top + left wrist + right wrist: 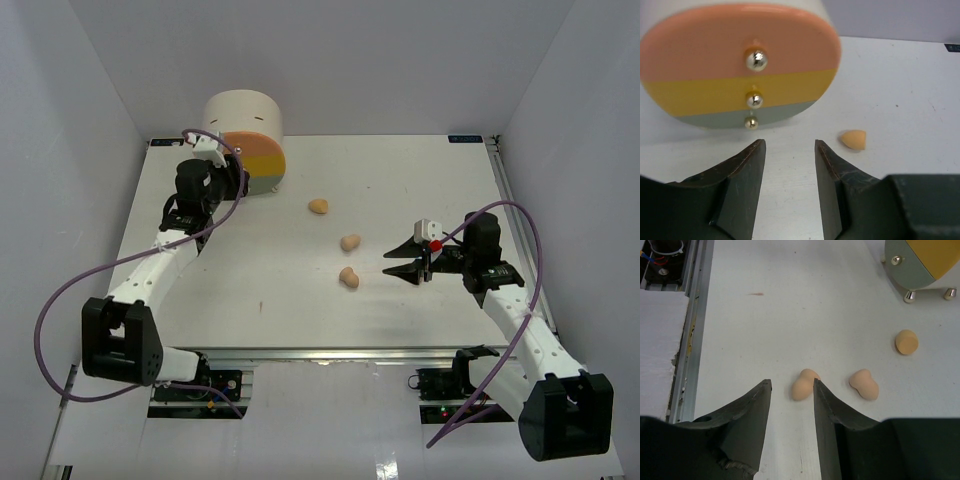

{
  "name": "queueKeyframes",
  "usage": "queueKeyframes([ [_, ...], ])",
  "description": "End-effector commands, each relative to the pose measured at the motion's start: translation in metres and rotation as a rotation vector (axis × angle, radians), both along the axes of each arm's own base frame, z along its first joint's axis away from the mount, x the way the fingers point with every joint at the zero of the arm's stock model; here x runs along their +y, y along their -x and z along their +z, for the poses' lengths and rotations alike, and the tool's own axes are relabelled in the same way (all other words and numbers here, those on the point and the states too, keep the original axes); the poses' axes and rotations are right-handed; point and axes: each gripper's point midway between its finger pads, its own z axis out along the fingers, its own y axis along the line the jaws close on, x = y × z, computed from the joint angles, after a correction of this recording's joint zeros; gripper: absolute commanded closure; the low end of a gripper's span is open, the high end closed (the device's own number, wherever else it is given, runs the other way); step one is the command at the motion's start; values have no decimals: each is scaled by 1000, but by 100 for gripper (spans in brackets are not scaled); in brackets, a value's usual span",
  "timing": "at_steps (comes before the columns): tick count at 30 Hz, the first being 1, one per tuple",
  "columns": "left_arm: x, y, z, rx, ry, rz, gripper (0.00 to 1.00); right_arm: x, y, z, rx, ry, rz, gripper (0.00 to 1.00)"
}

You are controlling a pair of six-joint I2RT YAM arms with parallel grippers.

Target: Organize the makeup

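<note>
Your right claw (791, 381) fills the bottom of its own wrist view. Its two dark fingers (747, 425) are spread apart with nothing between them. Just ahead of the fingertips lies the nearest sponge (804, 384), a tan peanut shape on its side on the white table (790, 300). From above you can see a gap between it and the claw, so the two do not touch.

Beside that one rests a second sponge (864, 384), pinched at the waist like a peanut. Farther on, a third sponge (906, 342) lies with its flat cut face turned toward the wrist camera. The three sit apart from one another in a loose line across the middle of the table. The line runs from your right claw toward the round drawer unit (920, 265), which stands on small metal feet (910, 296) at the far left of the table.

Your left claw (790, 145) hangs well above the table in front of that unit, its fingers parted and holding nothing. It faces the unit's front, banded orange, yellow and grey-green, each band with a shiny knob (756, 60). The fingertips stop short of the front and do not touch it. In that wrist view the third sponge shows on the table to the right of the claw, near the foot of the unit.
</note>
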Motion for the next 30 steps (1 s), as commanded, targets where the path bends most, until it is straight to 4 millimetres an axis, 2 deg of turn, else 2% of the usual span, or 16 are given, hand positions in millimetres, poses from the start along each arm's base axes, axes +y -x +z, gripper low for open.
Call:
queueKeyframes([
  [1, 9, -6, -56, 162, 154, 39, 46, 0, -4, 18, -64, -21, 9, 55],
  [4, 12, -16, -79, 209, 208, 48, 44, -1, -5, 19, -69, -21, 5, 55],
  [8, 12, -27, -96, 228, 259, 43, 40, -1, -5, 17, -60, -21, 6, 55],
  [13, 13, -42, -115, 221, 308, 34, 40, 0, -6, 16, -49, -21, 9, 55],
  [20, 15, -51, -131, 212, 407, 37, 40, 0, -7, 16, -46, -19, 5, 55],
  [30, 20, -67, -136, 164, 531, 91, 42, -1, -9, 15, -41, -18, 2, 55],
])
